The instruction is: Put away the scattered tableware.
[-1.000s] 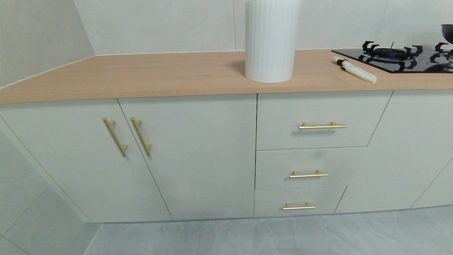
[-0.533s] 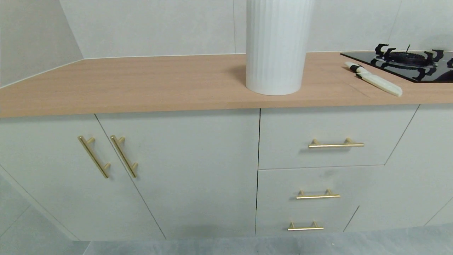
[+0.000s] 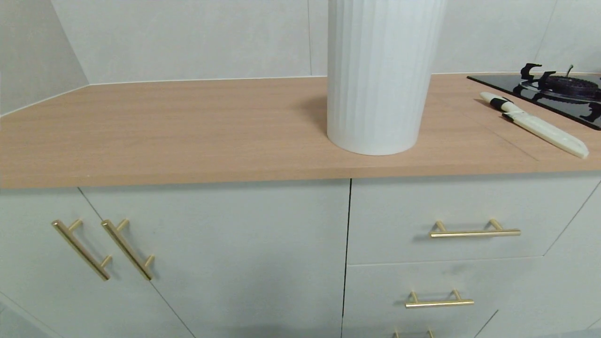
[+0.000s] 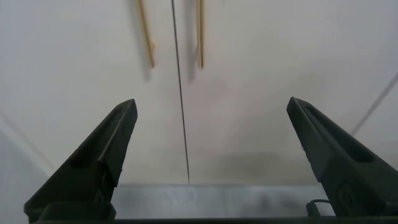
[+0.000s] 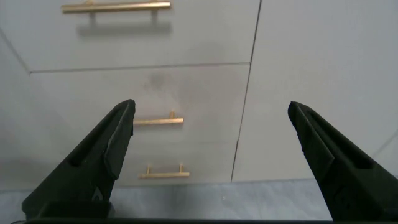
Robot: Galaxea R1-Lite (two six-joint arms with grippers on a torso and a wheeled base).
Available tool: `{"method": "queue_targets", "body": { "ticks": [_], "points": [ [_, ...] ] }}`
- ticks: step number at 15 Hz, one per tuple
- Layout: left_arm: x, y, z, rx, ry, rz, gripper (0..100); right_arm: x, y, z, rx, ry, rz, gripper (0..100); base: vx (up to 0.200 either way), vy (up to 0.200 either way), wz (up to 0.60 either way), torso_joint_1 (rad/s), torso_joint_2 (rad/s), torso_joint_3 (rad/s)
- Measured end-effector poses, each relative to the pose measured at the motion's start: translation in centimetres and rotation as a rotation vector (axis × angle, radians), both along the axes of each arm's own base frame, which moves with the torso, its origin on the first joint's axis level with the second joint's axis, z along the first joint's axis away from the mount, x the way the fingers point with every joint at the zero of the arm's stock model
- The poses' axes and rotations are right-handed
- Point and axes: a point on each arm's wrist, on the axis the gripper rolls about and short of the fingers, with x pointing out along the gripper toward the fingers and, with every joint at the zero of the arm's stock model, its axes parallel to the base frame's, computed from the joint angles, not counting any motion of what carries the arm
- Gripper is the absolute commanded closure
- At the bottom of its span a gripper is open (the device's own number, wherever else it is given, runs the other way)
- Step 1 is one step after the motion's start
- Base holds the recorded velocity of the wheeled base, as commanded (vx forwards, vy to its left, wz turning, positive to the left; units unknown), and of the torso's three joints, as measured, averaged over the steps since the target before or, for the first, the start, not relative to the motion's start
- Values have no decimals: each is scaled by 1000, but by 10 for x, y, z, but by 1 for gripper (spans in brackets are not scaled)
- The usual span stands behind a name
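Head view: we see the knife (image 3: 533,123) lying flat on the wooden desk (image 3: 188,131) toward its right end, just beside the black hob (image 3: 558,89), with its pale blade angled toward the front edge. A tall white ribbed canister (image 3: 380,75) stands upright near the front edge, well apart from the knife and to its left. Below the desk we find two cabinet doors (image 3: 225,253) with gold bar handles and, to their right, a stack of drawers (image 3: 450,216) with matching handles. In the left wrist view the left claw (image 4: 210,106) is released, its fingers spread wide in front of the seam between the two doors. In the right wrist view the right claw (image 5: 210,107) is likewise spread wide and grasps nothing, facing the drawers above the grey floor (image 5: 186,199).
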Motion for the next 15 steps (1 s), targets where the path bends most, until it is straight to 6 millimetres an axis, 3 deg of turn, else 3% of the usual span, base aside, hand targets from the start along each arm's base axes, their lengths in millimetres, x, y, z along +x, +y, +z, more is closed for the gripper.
{"method": "queue_targets", "body": {
  "ticks": [9,15],
  "points": [
    [0,0,0,1,0,0,0,0,0,0,0,0,0,0,0,0,0,0,0,0],
    [0,0,0,2,-1,0,0,0,0,0,0,0,0,0,0,-200,0,1,2,3]
  ]
}}
